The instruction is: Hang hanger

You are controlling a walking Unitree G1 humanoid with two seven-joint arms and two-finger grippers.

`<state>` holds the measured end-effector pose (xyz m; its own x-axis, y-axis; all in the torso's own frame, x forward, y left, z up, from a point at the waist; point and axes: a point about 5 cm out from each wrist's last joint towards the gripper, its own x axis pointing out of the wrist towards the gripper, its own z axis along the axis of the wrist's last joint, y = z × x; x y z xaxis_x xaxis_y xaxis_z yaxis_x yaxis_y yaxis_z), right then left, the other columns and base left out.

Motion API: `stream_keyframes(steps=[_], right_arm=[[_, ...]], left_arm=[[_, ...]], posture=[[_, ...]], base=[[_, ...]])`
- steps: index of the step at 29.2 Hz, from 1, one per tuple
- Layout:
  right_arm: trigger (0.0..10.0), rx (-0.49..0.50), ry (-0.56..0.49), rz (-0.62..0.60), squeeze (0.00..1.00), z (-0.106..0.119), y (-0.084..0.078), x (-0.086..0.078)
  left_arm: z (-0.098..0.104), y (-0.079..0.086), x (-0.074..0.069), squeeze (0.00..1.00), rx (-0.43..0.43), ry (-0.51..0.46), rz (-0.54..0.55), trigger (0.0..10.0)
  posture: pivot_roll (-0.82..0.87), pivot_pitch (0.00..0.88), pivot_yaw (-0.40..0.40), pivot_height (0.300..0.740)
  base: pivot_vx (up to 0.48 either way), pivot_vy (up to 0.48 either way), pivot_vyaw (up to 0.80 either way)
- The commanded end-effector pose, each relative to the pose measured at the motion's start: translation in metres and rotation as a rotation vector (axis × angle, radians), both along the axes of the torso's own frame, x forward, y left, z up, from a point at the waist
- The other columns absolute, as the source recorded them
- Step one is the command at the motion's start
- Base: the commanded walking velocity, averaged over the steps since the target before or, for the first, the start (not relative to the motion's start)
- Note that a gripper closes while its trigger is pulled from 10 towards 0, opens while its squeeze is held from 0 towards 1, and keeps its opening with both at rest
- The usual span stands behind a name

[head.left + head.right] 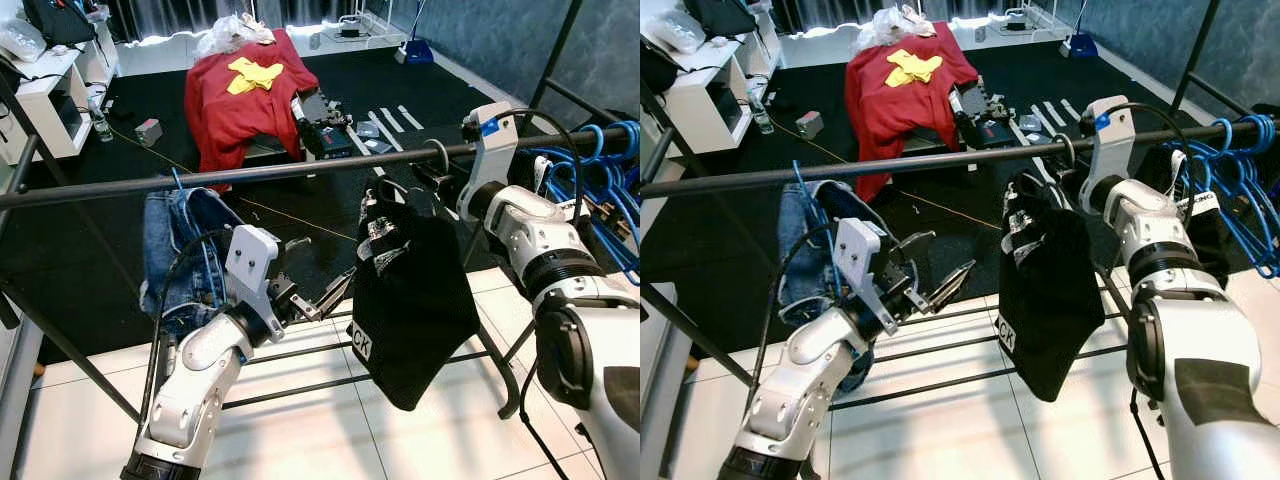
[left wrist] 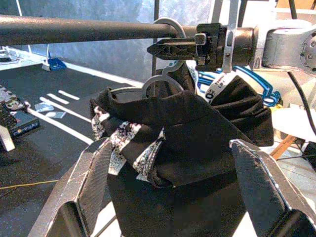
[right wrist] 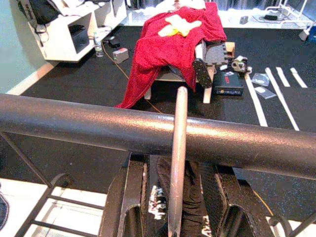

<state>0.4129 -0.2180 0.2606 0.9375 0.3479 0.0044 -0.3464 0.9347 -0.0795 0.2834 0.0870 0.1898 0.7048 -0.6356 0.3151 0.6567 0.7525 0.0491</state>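
Black flooring and a red-draped bench sit behind the clothes rail (image 1: 250, 172), and up at the rail the right end effector (image 2: 163, 48) is open around the hanger (image 2: 165, 54), its hook looped over the bar so the black garment (image 1: 415, 290) hangs free. Left end effector (image 1: 935, 280) waits released just below and beside the garment, probably ready to steady it.

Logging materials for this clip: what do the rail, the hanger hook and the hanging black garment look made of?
Rail: likely metal tube, matte dark finely textured coating. Hanger hook: looks like pale smooth metal wire, though plastic is possible. Black garment: soft matte fabric, draped in folds, with a patterned black-and-white lining.
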Motion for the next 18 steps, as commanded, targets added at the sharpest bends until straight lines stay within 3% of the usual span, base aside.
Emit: stream_keyframes(steps=[1, 3, 6, 11, 14, 17, 18], right_arm=[[10.0, -0.033, -0.106, -0.079, 0.00, 0.021, -0.006, 0.001], [10.0, -0.033, -0.106, -0.079, 0.00, 0.021, -0.006, 0.001], [10.0, -0.052, -0.176, -0.177, 0.00, 0.007, -0.009, -0.002], [10.0, -0.064, -0.219, -0.195, 0.00, -0.004, -0.008, -0.005], [10.0, -0.082, -0.322, -0.200, 0.00, -0.019, -0.004, -0.016], [10.0, -0.083, -0.389, -0.205, 0.00, -0.021, -0.002, -0.022], [10.0, -0.097, -0.446, -0.202, 0.00, -0.022, 0.002, -0.028]], left_arm=[[0.000, 0.004, 0.000, 0.00, 0.010, 0.003, 0.008, 10.0], [0.000, 0.004, 0.000, 0.00, 0.010, 0.003, 0.008, 10.0], [-0.006, 0.008, 0.000, 0.00, -0.016, 0.037, 0.051, 10.0], [-0.009, 0.010, -0.001, 0.00, -0.036, 0.063, 0.057, 10.0], [-0.009, 0.011, -0.001, 0.00, -0.071, 0.083, 0.054, 10.0], [-0.007, 0.011, 0.001, 0.00, -0.079, 0.068, 0.070, 10.0], [-0.003, 0.012, 0.004, 0.00, -0.129, 0.056, 0.103, 10.0]], posture=[[0.07, 0.097, 0.013, 0.740], [0.07, 0.097, 0.013, 0.740], [0.07, 0.105, 0.039, 0.740], [0.07, 0.104, 0.045, 0.740], [0.05, 0.100, 0.067, 0.740], [0.05, 0.096, 0.069, 0.740], [0.04, 0.092, 0.069, 0.740]], base=[[0.000, 0.000, 0.00], [0.000, 0.000, 0.00], [0.000, 0.000, 0.00], [0.000, 0.000, 0.00], [0.000, 0.000, 0.00], [0.000, 0.000, 0.00], [0.000, 0.000, 0.00]])
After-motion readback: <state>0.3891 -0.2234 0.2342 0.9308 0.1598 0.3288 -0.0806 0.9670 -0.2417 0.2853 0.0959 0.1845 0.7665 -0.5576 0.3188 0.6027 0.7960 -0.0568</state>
